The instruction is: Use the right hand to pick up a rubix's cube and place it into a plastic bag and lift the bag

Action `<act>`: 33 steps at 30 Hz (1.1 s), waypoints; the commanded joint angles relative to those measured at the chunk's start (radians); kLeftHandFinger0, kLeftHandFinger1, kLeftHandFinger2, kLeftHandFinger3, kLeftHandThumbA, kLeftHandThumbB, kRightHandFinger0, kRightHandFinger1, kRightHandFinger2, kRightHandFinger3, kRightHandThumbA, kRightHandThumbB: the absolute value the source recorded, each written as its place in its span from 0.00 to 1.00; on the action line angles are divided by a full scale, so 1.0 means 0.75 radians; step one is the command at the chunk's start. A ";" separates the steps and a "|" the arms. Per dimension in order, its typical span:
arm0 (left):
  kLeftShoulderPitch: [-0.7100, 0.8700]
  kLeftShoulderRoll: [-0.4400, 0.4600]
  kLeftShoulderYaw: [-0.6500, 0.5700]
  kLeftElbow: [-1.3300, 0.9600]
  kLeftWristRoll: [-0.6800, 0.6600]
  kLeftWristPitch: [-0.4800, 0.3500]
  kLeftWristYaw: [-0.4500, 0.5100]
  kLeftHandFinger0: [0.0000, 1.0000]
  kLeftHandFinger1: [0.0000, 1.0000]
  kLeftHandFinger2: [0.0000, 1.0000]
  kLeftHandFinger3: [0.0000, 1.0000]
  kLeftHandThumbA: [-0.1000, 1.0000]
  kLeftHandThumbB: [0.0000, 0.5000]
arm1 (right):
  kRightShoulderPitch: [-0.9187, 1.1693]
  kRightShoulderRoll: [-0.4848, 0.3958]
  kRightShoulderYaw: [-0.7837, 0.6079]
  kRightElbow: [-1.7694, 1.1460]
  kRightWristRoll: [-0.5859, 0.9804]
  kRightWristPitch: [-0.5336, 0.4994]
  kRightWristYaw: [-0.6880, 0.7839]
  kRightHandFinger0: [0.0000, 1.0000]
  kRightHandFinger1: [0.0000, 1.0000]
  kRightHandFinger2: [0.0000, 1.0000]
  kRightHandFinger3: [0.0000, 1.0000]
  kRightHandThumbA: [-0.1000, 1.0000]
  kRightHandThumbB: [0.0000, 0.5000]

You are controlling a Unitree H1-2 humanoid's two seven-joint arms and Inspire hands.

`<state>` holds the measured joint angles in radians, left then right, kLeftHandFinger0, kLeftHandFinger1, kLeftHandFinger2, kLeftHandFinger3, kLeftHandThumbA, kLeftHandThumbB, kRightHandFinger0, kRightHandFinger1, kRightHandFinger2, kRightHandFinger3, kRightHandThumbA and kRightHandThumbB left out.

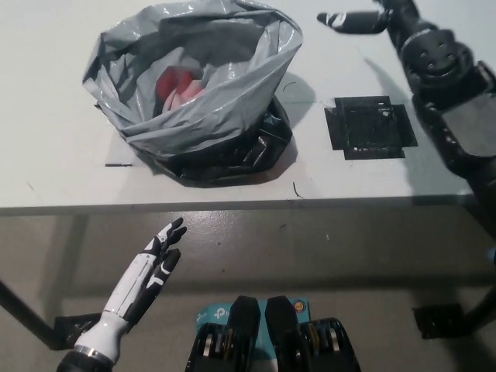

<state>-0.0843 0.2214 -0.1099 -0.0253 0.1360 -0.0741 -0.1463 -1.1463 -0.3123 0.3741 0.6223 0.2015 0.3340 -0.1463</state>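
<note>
A soft, crinkly grey plastic bag [194,93] sits open on the desk [46,163], the cube [177,85] inside. Right of it, the black right hand [364,19] hovers spread, empty. Best grasped by its limp rim.

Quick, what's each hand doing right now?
Left hand: open, empty, held still in front of the table edge.
Right hand: open, holding nothing, beside the plastic bag.

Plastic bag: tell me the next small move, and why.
Probably draw the right robot hand further back from the plastic bag. The red cube already sits inside; that hand hangs open, apart from the bag, which lies on the table.
</note>
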 commanded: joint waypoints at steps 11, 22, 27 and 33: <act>-0.146 0.030 0.017 0.002 0.039 -0.048 0.010 1.00 1.00 1.00 1.00 1.00 0.40 | 0.450 -0.101 -0.348 -1.643 -0.317 -0.270 -0.081 1.00 1.00 1.00 1.00 1.00 0.57; -0.245 0.037 0.024 0.074 0.039 -0.095 0.018 1.00 1.00 1.00 1.00 1.00 0.38 | 1.061 0.067 -0.211 -1.724 -0.677 -0.705 -0.174 1.00 1.00 1.00 1.00 1.00 0.32; -0.208 0.030 0.016 0.059 0.049 -0.087 0.022 1.00 1.00 1.00 1.00 1.00 0.39 | 1.175 0.124 -0.210 -1.380 -0.703 -0.897 -0.308 1.00 1.00 1.00 1.00 1.00 0.25; -0.143 0.023 0.021 0.074 0.031 -0.126 0.031 1.00 1.00 1.00 1.00 1.00 0.33 | 1.204 0.160 -0.236 -0.887 -0.628 -1.012 -0.389 1.00 1.00 1.00 1.00 1.00 0.29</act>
<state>-0.1642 0.2220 -0.1082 0.0409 0.1400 -0.0746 -0.1450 -0.2904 -0.2465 0.3003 -0.2283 -0.0178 0.1521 -0.1976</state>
